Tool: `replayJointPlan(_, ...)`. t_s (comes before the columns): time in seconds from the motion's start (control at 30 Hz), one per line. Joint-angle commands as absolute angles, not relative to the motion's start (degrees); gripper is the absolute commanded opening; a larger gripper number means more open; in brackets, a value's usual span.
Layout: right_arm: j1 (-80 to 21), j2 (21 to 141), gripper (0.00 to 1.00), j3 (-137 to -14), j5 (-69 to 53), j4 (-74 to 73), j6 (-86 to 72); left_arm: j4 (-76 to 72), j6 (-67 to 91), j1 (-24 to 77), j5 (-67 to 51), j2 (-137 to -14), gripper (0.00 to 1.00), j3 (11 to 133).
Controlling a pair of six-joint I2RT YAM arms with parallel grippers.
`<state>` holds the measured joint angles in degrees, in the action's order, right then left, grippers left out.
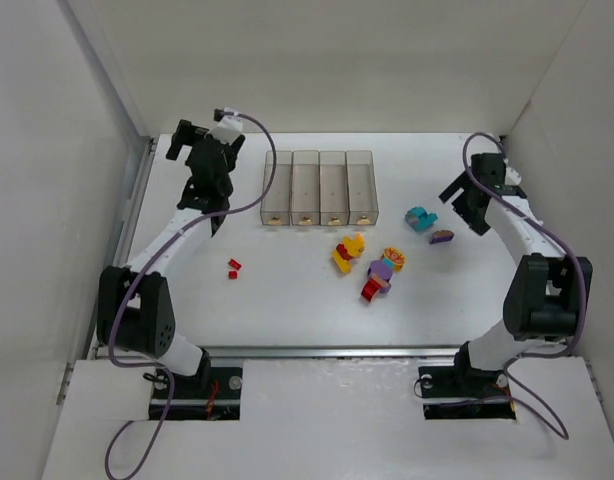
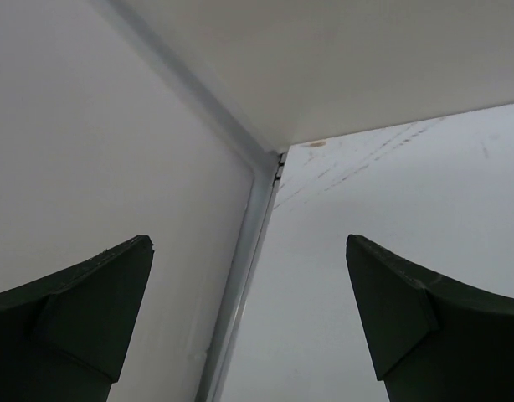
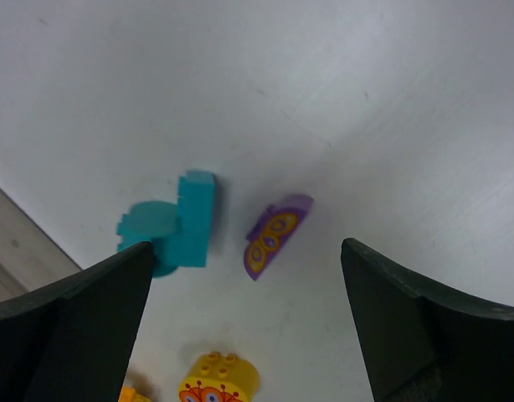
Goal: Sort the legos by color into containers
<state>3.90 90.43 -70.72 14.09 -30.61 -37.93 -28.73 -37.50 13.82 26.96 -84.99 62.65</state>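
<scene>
I have the containers, four narrow clear-grey plastic bins joined in a row, standing toward the far side of the matte white tabletop, and all the legos lie outside them. Just right of the row sits a teal brick, blocky with one rounded part. Beside it is a purple half-round piece printed with yellow-orange ovals. On the near side of the containers' right end lie a yellow clump with a touch of red and a longer clump of yellow, purple and red studded pieces (glossy plastic, all of them). Near-left of the row are two tiny red bricks, well apart from the rest. My left end effector hangs left of the containers, its dark wedge-shaped fingers spread wide with nothing between them, facing a wall corner. My right end effector hovers right of the row over the teal and purple pieces, likewise wide apart and empty.
</scene>
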Motion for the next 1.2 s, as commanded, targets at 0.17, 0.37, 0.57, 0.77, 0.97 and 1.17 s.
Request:
replayJointPlan(0.17, 3.4, 90.3, 0.93, -65.4, 15.3, -31.8, -64.1, -29.6, -32.7, 18.8, 44.2, -84.6, 1.0, 63.4)
replayJointPlan(0.37, 3.4, 96.0, 0.87, -65.9, 14.2, -30.6, -69.8, -29.6, -32.2, 21.3, 44.7, -83.4, 1.0, 59.8)
replayJointPlan(0.57, 3.4, 98.8, 0.81, -63.5, 12.5, -30.6, -74.4, -27.8, -30.9, 21.3, 43.6, -82.2, 1.0, 58.6)
replayJointPlan(0.77, 3.4, 101.1, 0.72, -64.8, 13.6, -29.8, -75.1, -3.8, -18.0, 20.7, 28.3, -82.8, 1.0, 65.2)
replayJointPlan(0.97, 3.4, 102.4, 0.48, -64.8, 14.3, -30.4, -75.6, 2.2, -15.3, 20.7, 20.8, -82.8, 1.0, 67.1)
replayJointPlan(1.17, 4.0, 101.2, 0.03, -63.0, 15.7, -31.1, -75.6, 8.6, -15.4, 20.1, 11.2, -82.3, 1.0, 68.3)
